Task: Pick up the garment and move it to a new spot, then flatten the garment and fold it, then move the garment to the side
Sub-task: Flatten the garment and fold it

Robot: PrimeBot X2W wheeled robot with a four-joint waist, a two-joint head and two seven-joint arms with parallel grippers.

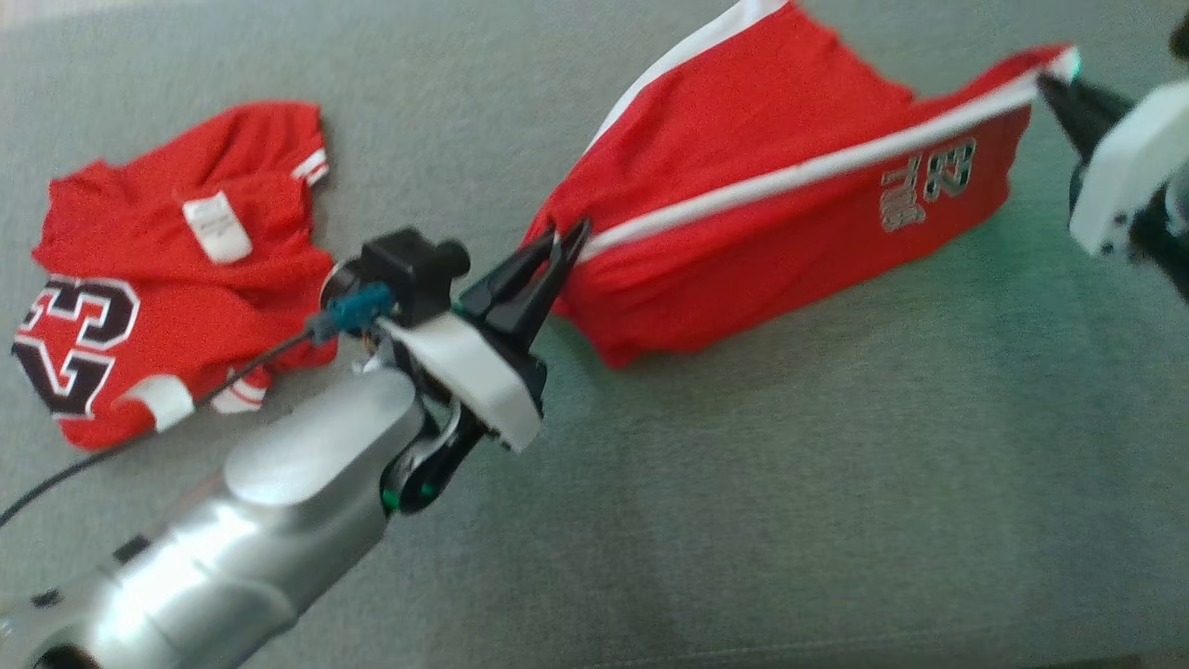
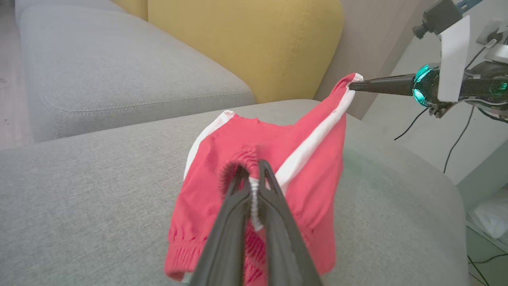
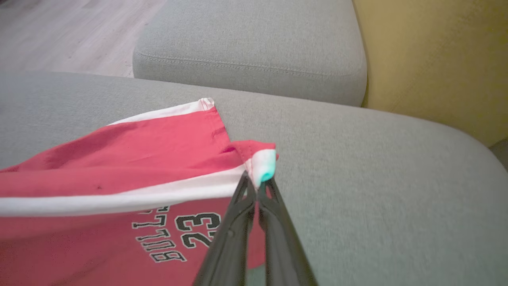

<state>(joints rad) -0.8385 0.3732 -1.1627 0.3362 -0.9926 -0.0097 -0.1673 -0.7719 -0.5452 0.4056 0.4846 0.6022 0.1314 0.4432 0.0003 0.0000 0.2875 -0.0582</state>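
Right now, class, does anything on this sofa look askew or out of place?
Yes: the red jersey lies crumpled on the grey cushion, neck label showing. The red shorts hang askew, stretched along their white stripe between the left gripper and right gripper, both shut on them.

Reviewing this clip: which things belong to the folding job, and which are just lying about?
In the job: red fabric shorts with white side stripes, stretched between the left tool, shut on the waistband, and the right tool, shut on a hem corner.
Lying about: crumpled red number-23 jersey on the grey fabric sofa seat; yellow cushion behind.
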